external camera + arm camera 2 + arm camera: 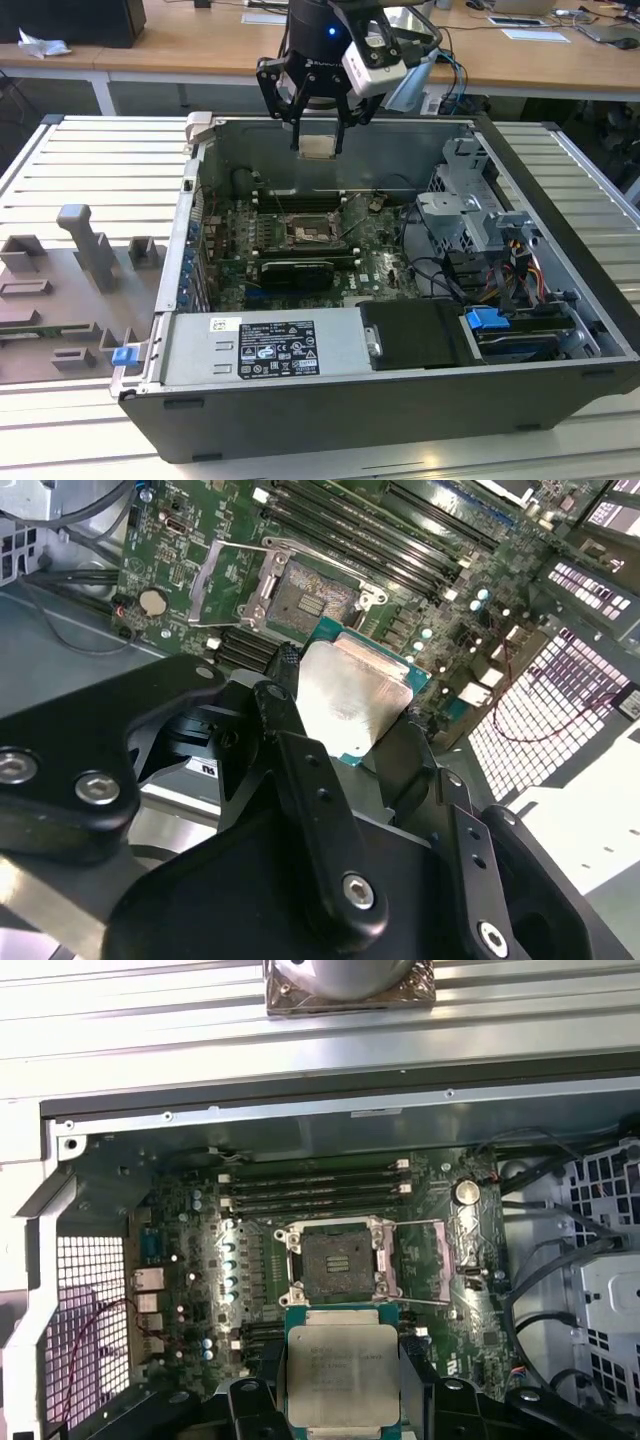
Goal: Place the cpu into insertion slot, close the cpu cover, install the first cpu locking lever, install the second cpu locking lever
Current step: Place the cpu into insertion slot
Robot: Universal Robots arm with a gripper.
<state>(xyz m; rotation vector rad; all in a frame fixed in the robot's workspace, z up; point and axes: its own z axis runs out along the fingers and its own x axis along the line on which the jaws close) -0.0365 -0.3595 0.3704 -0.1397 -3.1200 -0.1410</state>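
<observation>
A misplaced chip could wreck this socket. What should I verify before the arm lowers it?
1. cpu held in the gripper: ok.
2. insertion slot empty: ok, its dark centre is bare.
3. cpu cover swung clear: ok, it lies open beside the slot.
4. cpu down at the slot: not ok, it hangs above the motherboard.
5. cpu orientation matching the slot: cannot tell.
</observation>
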